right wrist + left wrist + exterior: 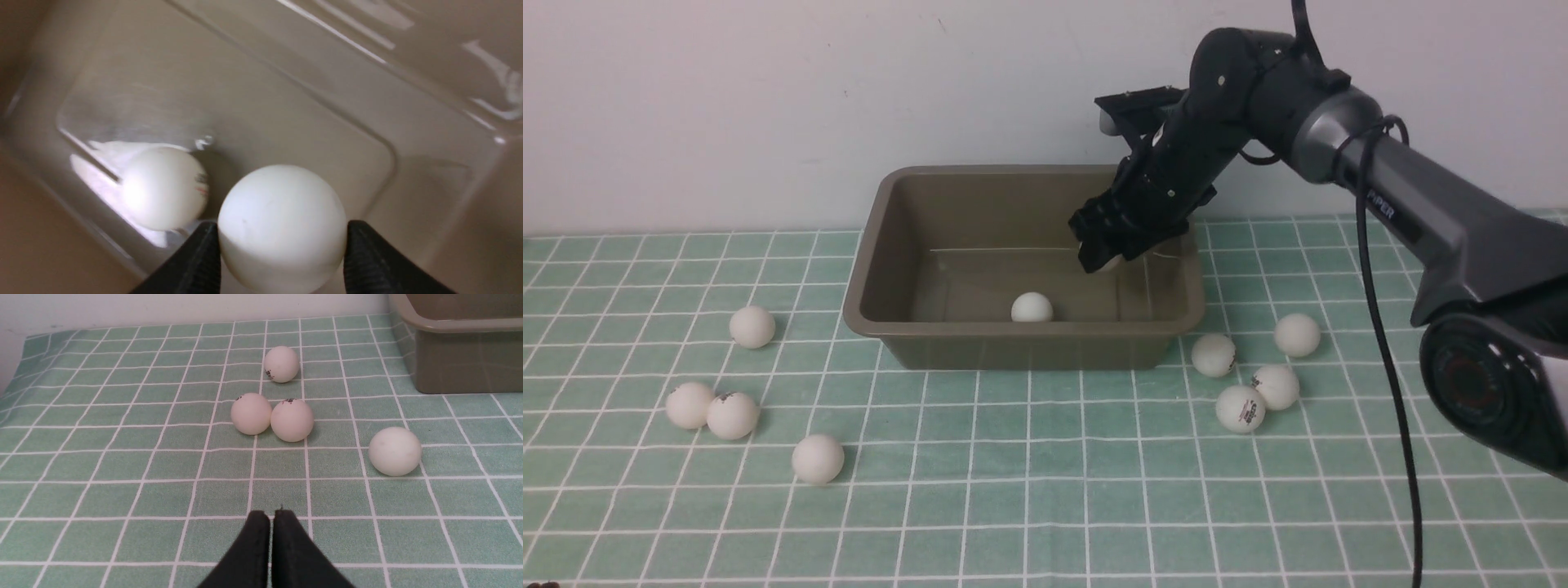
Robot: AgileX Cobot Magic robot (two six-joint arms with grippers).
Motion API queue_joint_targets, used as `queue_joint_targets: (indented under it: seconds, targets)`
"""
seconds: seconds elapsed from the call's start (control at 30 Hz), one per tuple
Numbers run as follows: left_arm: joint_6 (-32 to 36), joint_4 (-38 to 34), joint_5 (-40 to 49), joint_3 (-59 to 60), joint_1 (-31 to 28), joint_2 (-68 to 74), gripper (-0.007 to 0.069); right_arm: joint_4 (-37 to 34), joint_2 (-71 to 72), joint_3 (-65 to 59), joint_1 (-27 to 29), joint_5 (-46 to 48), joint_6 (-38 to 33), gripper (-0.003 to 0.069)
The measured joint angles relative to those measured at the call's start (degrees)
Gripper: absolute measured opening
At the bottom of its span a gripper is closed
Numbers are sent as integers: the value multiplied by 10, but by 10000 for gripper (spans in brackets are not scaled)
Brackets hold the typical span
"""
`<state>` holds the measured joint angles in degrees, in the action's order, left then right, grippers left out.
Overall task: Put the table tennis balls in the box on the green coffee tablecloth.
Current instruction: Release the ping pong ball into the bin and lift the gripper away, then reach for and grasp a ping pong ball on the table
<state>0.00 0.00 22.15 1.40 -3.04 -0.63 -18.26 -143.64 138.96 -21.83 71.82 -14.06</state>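
The olive-brown box stands on the green coffee tablecloth at the back middle. One table tennis ball lies on its floor. My right gripper hangs inside the box near its right wall, shut on another white ball; the resting ball shows beside it. Several balls lie on the cloth left of the box and several to its right. My left gripper is shut and empty, low over the cloth, short of a touching pair of balls.
A pale wall runs behind the box. The right arm reaches in from the right, its black cable hanging over the cloth. The cloth's left edge shows in the left wrist view, and the box's corner at the far side.
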Motion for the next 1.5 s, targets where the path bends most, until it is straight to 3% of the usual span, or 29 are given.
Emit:
queue_joint_targets:
  seconds: [0.17, 0.5, 0.8, 1.03, 1.33, 1.5]
  targets:
    - [0, 0, 0, 0, 0, 0, -4, -27, -1, 0, -1, 0, -9, 362]
    - [0, 0, 0, 0, 0, 0, -4, -28, -1, 0, -1, 0, -13, 464]
    - [0, 0, 0, 0, 0, 0, -4, 34, 84, -2, 25, 1, 34, 465]
    - [0, 0, 0, 0, 0, 0, -4, 49, 194, -37, 75, 0, 50, 465]
    - [0, 0, 0, 0, 0, 0, -4, 53, 462, -223, 200, 5, 53, 465]
    - [0, 0, 0, 0, 0, 0, -4, 56, 548, -325, 210, 8, 51, 465]
